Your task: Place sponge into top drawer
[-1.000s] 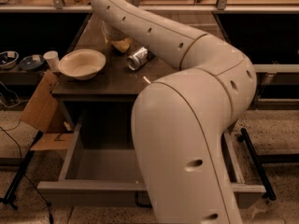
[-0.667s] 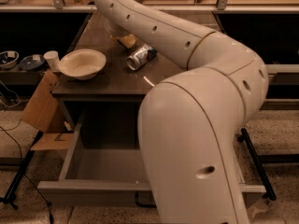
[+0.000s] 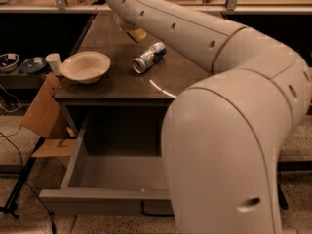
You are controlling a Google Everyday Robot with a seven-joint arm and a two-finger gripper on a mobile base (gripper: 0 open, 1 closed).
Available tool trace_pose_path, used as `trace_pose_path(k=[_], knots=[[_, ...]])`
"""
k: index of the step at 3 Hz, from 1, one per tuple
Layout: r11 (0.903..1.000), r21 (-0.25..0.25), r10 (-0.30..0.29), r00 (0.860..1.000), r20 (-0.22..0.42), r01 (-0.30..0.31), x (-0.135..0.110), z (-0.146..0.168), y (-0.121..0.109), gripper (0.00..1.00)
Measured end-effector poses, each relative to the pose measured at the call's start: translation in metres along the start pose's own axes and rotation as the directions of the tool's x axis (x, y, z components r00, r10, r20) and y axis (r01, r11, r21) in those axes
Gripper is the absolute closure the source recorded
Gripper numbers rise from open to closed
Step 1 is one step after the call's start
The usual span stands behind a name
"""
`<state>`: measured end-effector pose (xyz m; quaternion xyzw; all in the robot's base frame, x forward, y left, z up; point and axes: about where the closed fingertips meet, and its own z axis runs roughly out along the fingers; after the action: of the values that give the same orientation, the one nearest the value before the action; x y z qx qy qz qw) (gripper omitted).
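Note:
The pale yellow sponge point(image 3: 138, 34) shows at the back of the dark tabletop point(image 3: 122, 84), partly covered by my arm. My gripper point(image 3: 126, 27) is right at the sponge's left side, mostly hidden under the arm's wrist. I cannot tell whether the sponge is held or resting on the table. The top drawer point(image 3: 73, 201) stands pulled out below the table front, its grey inside bare. Part of its black bar handle point(image 3: 155, 212) shows under the front panel. My big white arm covers the drawer's right half.
A silver can point(image 3: 148, 57) lies on its side mid-table. A cream bowl point(image 3: 86, 66) sits at the table's left front. A white cup point(image 3: 53, 61), small dishes point(image 3: 22, 63) and a cardboard box point(image 3: 41, 108) are to the left. Black stand legs point(image 3: 17, 191) are on the floor.
My arm has swung to the right, its elbow now filling more of the right side. The sponge at the gripper has shifted up and to the right, towards the back of the table.

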<state>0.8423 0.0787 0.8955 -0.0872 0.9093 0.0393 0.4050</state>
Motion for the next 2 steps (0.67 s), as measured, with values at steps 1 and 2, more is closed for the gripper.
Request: trace_pose_path(k=[1, 2], knots=[[0.9998, -0.015, 0.012, 1.0, 0.023, -0.012, 0.003, -0.02, -0.008, 1.0], [0.9982, -0.054, 0.026, 0.999, 0.038, -0.024, 0.017, -0.048, -0.019, 1.0]])
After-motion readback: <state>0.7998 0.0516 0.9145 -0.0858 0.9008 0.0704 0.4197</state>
